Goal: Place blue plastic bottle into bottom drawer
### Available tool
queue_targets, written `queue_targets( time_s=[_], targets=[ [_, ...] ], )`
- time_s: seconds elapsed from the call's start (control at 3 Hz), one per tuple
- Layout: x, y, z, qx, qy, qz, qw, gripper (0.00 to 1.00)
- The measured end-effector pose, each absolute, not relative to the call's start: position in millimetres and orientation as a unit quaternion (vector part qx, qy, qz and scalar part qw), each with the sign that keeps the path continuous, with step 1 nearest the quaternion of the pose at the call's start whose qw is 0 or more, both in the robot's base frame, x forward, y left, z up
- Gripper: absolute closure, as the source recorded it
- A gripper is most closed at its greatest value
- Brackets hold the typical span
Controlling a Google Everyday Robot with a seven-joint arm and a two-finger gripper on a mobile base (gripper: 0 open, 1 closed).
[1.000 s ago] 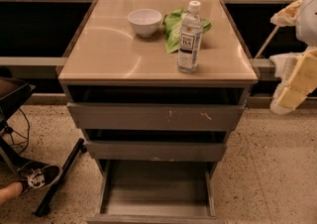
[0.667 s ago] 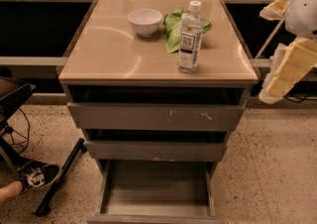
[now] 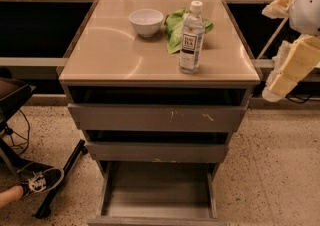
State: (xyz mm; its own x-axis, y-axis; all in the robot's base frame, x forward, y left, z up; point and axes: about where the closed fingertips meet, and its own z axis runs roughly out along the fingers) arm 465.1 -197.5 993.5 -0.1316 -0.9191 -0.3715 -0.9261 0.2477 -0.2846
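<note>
The blue plastic bottle stands upright near the front right of the cabinet top, with a white cap and a dark label. The bottom drawer is pulled out at floor level and its grey floor is bare. My gripper hangs in the air off the cabinet's right side, well above the level of the cabinet top, to the right of the bottle and apart from it. It holds nothing that I can see.
A white bowl and a green snack bag lie behind the bottle. The top drawer and middle drawer stick out slightly. A person's shoe and a chair base are on the floor at left.
My gripper has moved left, closer to the cabinet's right side. The bottle and drawers have not moved.
</note>
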Motion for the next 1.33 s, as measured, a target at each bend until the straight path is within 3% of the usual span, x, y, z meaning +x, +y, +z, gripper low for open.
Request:
queue_targets(
  time_s=[0.33,1.0,1.33],
  targets=[
    [492.6,-192.7,989.9,-0.62,0.735,0.068,0.265,0.0],
    [608.8,-153.7,954.8,-0.591,0.709,0.213,0.32,0.0],
    [608.8,-153.5,954.9,-0.591,0.709,0.213,0.32,0.0]
  ],
)
